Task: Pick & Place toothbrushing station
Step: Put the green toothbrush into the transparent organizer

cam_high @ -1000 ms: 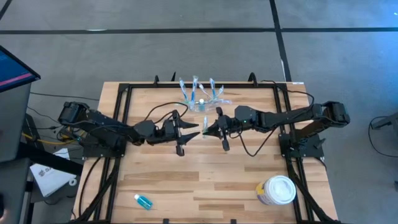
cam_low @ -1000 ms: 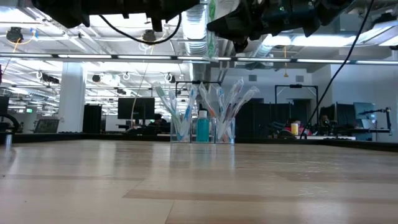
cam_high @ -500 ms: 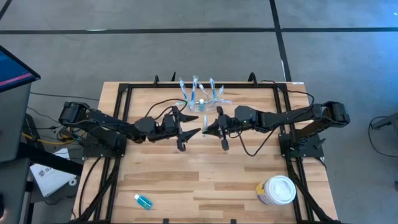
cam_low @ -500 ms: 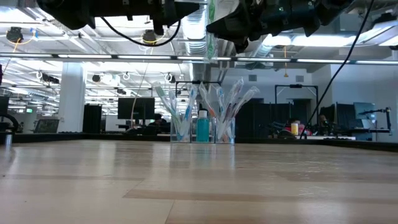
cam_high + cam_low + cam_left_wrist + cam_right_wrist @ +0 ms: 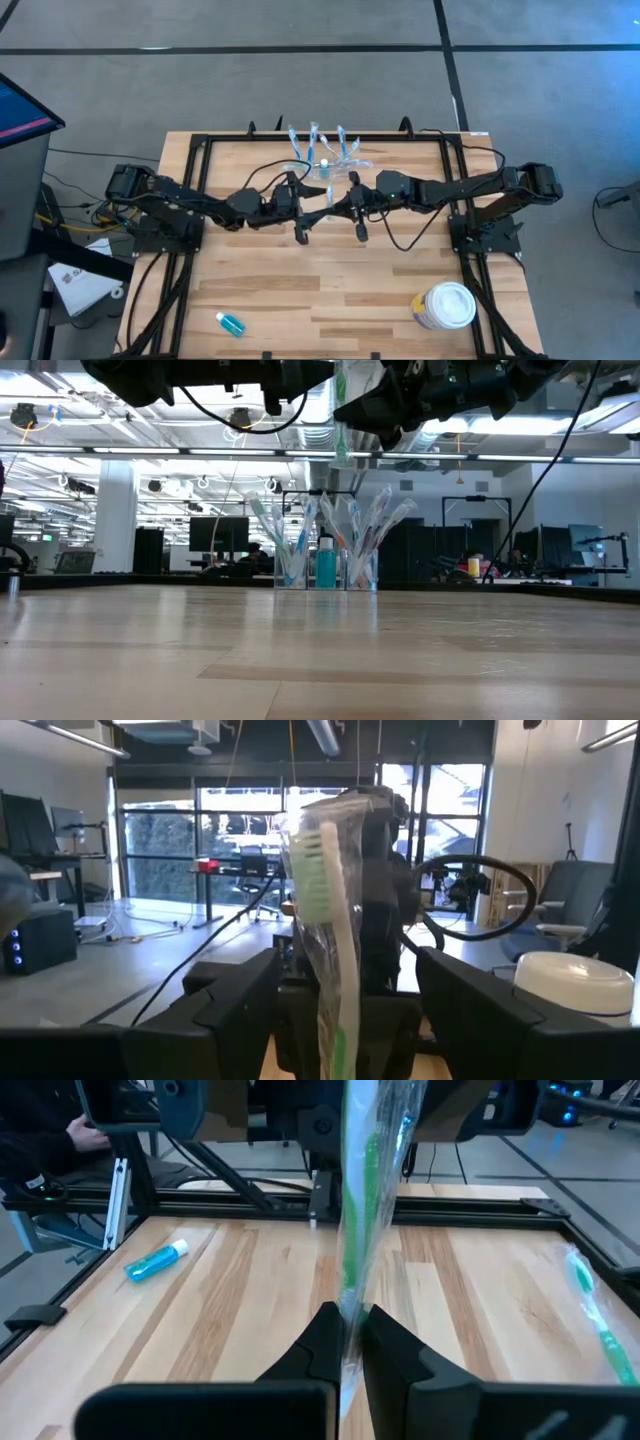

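Observation:
A green toothbrush in a clear wrapper (image 5: pixel 322 910) stands upright in mid-air over the table's middle, with my right gripper (image 5: pixel 347 1335) shut on it. My left gripper (image 5: pixel 345 1010) is open; its fingers stand on either side of the toothbrush without touching it, facing my right gripper (image 5: pixel 338 207). The clear toothbrushing station (image 5: pixel 322 155) sits by its base at the table's far middle, with several wrapped toothbrushes and a blue bottle upright in it (image 5: pixel 325 555). My right gripper pinches the wrapped toothbrush's handle (image 5: pixel 349 1305) between its two fingers, coming about level from the table's right and lying across the handle. The toothbrush stands upright, head up, its lower end (image 5: pixel 342 458) hanging clear of the table.
A blue tube (image 5: pixel 230 323) lies near the front left corner. A white-lidded tub (image 5: pixel 445 305) stands at the front right. The other wrapped toothbrushes lean in the station. Black frame rails (image 5: pixel 200 160) border the table.
My left gripper has opened wider and gone toward the table's right, so its fingers now stand on both sides of the toothbrush. My right gripper and the toothbrush have kept their place.

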Robot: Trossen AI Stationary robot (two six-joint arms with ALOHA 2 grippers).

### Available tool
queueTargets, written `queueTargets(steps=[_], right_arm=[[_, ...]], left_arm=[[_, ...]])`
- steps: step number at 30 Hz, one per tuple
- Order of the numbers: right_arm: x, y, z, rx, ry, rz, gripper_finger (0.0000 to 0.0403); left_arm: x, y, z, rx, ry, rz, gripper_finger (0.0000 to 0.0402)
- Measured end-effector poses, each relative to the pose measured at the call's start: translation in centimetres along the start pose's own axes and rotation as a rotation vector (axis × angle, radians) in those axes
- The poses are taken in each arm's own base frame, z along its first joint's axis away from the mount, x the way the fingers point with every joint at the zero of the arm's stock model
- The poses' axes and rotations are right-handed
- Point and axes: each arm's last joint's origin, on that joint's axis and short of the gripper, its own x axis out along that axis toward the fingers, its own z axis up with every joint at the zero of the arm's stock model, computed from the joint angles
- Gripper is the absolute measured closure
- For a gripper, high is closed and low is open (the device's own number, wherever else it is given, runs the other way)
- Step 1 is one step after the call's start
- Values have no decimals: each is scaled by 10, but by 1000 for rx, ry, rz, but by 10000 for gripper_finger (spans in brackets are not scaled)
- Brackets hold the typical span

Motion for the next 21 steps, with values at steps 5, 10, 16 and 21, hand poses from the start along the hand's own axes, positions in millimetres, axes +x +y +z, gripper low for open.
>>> queueTargets(steps=[5,10,16,21], right_arm=[[0,0,0,0,-1,-1,391],[0,0,0,0,-1,0,391],[0,0,0,0,-1,-1,391],[0,0,0,1,-1,-5,391]], left_arm=[[0,1,0,0,1,17,182],[0,1,0,0,0,28,205],[1,5,0,-1,0,56,253],[1,5,0,-51,-2,56,313]])
